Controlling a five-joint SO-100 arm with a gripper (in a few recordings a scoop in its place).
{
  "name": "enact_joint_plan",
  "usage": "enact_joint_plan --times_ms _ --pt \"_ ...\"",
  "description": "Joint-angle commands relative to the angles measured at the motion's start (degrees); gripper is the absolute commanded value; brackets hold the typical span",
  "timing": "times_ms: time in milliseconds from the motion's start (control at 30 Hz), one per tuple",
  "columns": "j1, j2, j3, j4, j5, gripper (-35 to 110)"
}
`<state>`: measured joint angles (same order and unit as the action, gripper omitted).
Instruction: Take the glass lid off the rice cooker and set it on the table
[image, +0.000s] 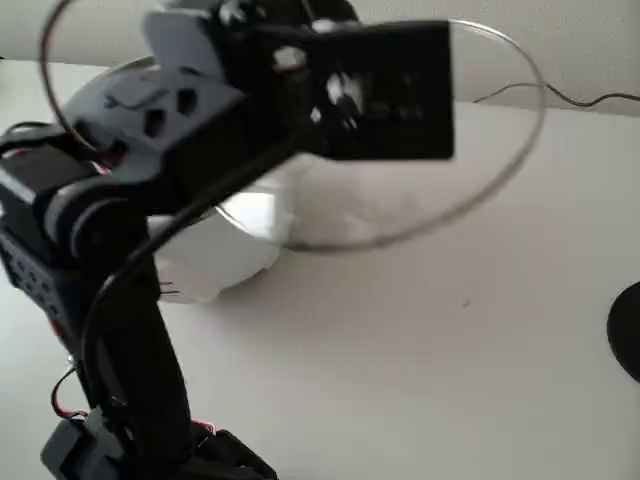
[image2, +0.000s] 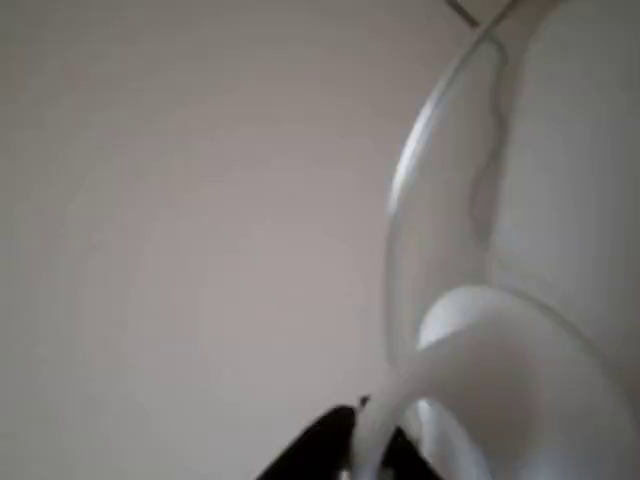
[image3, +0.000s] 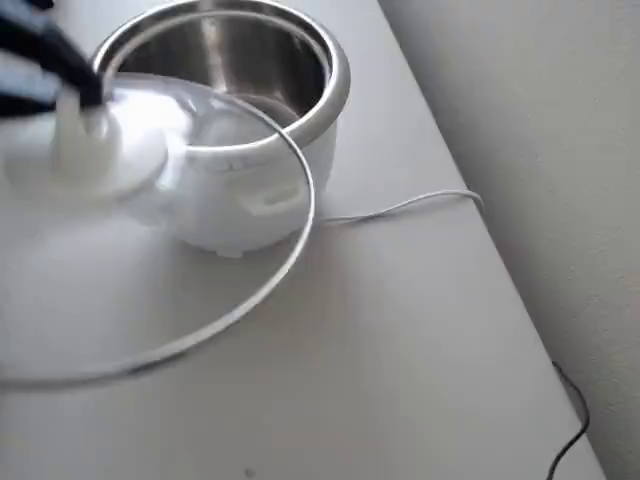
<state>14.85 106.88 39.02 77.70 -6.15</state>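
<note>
We have the glass lid (image3: 200, 230) up in the air, clear of the rice cooker (image3: 255, 190), whose steel inner bowl (image3: 235, 55) stands open in the overhead view. The gripper (image3: 75, 95) is clamped on the lid's white knob (image3: 85, 150), its dark fingers (image2: 325, 445) pinching the knob's stem in the wrist view, and the disc hangs tilted from that single hold, its metal rim sweeping out over the table (image3: 400, 380) in front of the cooker. From here we judge the step in hand to be the carry and set-down. To do it well, we should swing the lid slowly towards the bare stretch of table, well apart from the cooker and its white cord (image3: 400, 207), because a wide disc held only at its centre will likely rock. We should lower it until the rim touches, let the lid settle flat, and only then release the knob. In the fixed view the lid (image: 480, 150) sits behind the arm's black wrist block (image: 380, 90). We can read no brand, label or writing anywhere.
</note>
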Motion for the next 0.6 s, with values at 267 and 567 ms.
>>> enact_joint_plan --times_ms 267,567 --pt "1.7 39.6 66.1 -20.7 -3.5 0" --pt "-2.6 50.9 96.8 -31.5 -2.5 0"
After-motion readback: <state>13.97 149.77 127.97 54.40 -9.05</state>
